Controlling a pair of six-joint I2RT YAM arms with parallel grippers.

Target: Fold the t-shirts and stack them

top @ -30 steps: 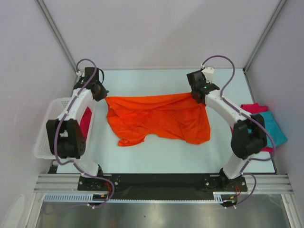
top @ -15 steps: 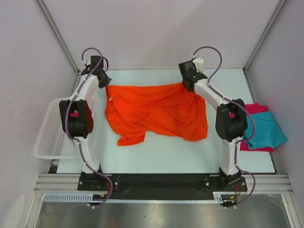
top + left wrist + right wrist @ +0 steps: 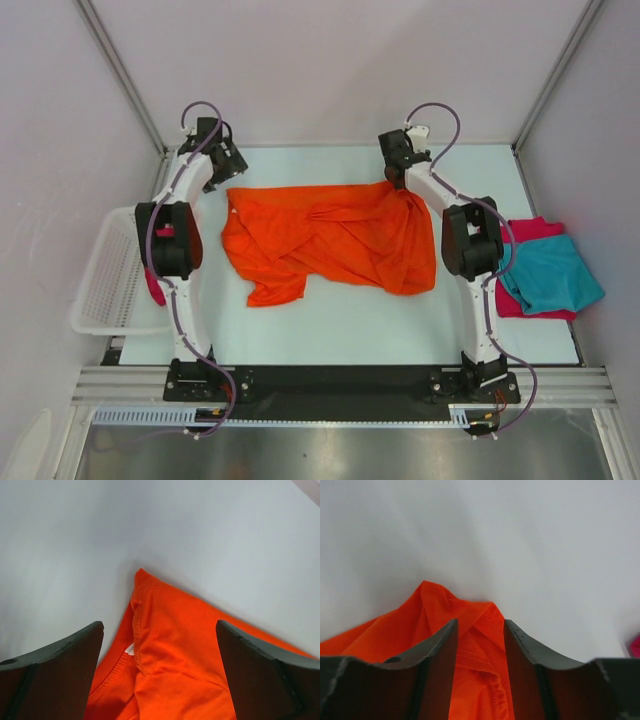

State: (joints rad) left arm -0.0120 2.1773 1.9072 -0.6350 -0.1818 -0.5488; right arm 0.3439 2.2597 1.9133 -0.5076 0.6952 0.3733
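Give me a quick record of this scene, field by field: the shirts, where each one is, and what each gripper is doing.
orange t-shirt: spread out, wrinkled, unfolded, mid table
teal t-shirt: at the right edge, lying on a crimson t-shirt
basket: at the left side, with a pink-red cloth inside
left gripper: open, over the orange shirt's far left corner
right gripper: at the far right corner, cloth between narrowly spaced fingers, grip unclear
folding: not yet done
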